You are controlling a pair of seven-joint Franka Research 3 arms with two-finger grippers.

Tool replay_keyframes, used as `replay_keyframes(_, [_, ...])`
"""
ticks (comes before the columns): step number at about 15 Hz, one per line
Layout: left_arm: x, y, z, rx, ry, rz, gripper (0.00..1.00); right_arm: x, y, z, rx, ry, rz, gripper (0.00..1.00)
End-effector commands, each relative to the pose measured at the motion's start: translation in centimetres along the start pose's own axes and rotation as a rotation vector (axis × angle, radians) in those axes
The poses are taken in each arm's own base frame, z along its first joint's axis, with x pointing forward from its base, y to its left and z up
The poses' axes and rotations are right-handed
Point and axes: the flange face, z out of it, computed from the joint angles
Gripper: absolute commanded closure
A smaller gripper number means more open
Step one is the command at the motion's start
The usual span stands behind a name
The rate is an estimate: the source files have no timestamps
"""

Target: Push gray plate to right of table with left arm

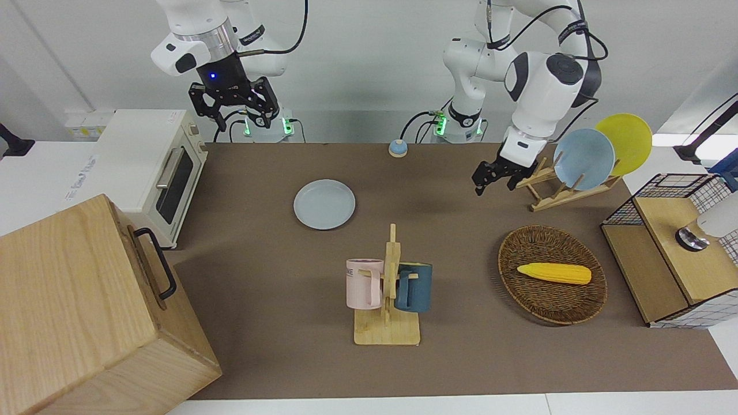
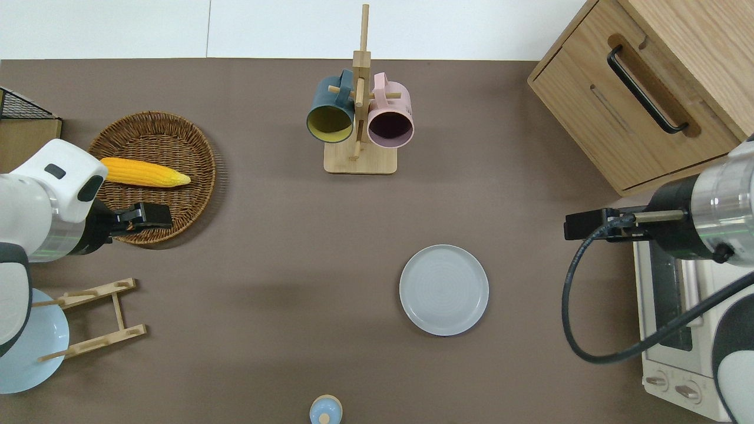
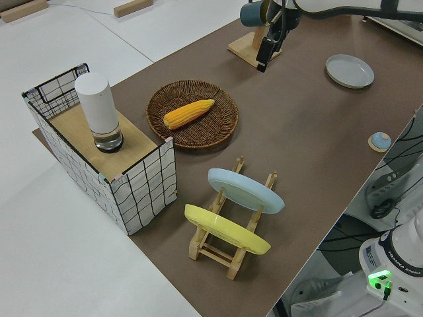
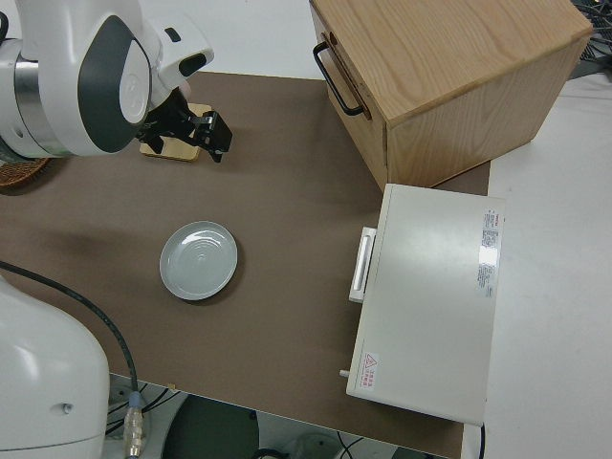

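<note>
On the brown table (image 2: 283, 282) the gray plate (image 2: 444, 290) lies flat, about midway along its length, nearer to the robots than the mug rack (image 2: 359, 106) and well apart from the left gripper (image 2: 154, 215). This gripper hangs in the air over the edge of the wicker basket (image 2: 177, 194) that holds a corn cob (image 2: 144, 172); its fingers are spread wide open. The right arm is parked.

The risk, as a judgement, is in the long way across. If the left gripper goes low too early, it can catch the basket rim or the wooden dish rack (image 2: 68, 301) with the sky-blue plate (image 1: 583, 159) and the yellow plate (image 1: 625, 141). If it touches the low rim of the gray plate off centre, the plate may turn or slip aside instead of sliding straight. A push that is too long may bring it against the white toaster oven (image 2: 671, 330) or the wooden cabinet (image 2: 648, 88) at the right arm's end.

The mat looks dull and flat, so sliding should be steady. Between the plate and the oven there is bare mat, and a small blue bell (image 2: 325, 410) stands near the robots
</note>
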Motion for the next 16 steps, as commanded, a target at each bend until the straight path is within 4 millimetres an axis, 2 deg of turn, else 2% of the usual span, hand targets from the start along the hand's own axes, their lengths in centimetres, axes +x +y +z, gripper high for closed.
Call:
replay_keyframes(1, [0.2,-1.0,-0.8,0.055,0.002,0.014,0.00,0.1,0.0,-0.3,0.018,0.000,0.003,0.005])
replay_keyframes(2, [0.2,-1.7,-2.4,0.062,0.031,0.021,0.00,0.1,0.0,-0.3,0.018,0.000,0.003,0.005])
replay_keyframes(3, [0.0,-3.4,-3.3,0.069,0.031,0.013,0.00,0.1,0.0,-0.2,0.018,-0.002,0.003,0.005])
replay_keyframes(4, [-0.3,-4.0,-3.6,0.079,0.007,0.028,0.00,0.1,0.0,-0.3,0.018,0.000,0.003,0.005])
replay_keyframes(8, [-1.0,-5.4,-7.8,0.097,-0.031,0.023,0.00,0.1,0.0,-0.3,0.018,0.000,0.003,0.005])
replay_keyframes(9, [-1.1,-5.9,-9.6,0.098,-0.032,0.009,0.00,0.1,0.0,-0.3,0.018,0.000,0.003,0.005])
replay_keyframes(11, [-1.6,-5.3,-10.9,0.106,-0.048,0.017,0.00,0.1,0.0,-0.3,0.018,0.000,0.003,0.005])
replay_keyframes(14, [-2.2,-4.6,-10.9,0.111,-0.073,0.022,0.00,0.1,0.0,-0.3,0.018,0.000,0.003,0.005])
replay_keyframes(16, [-2.5,-4.2,-12.5,0.098,-0.067,0.015,0.00,0.1,0.0,-0.3,0.018,0.000,0.003,0.005])
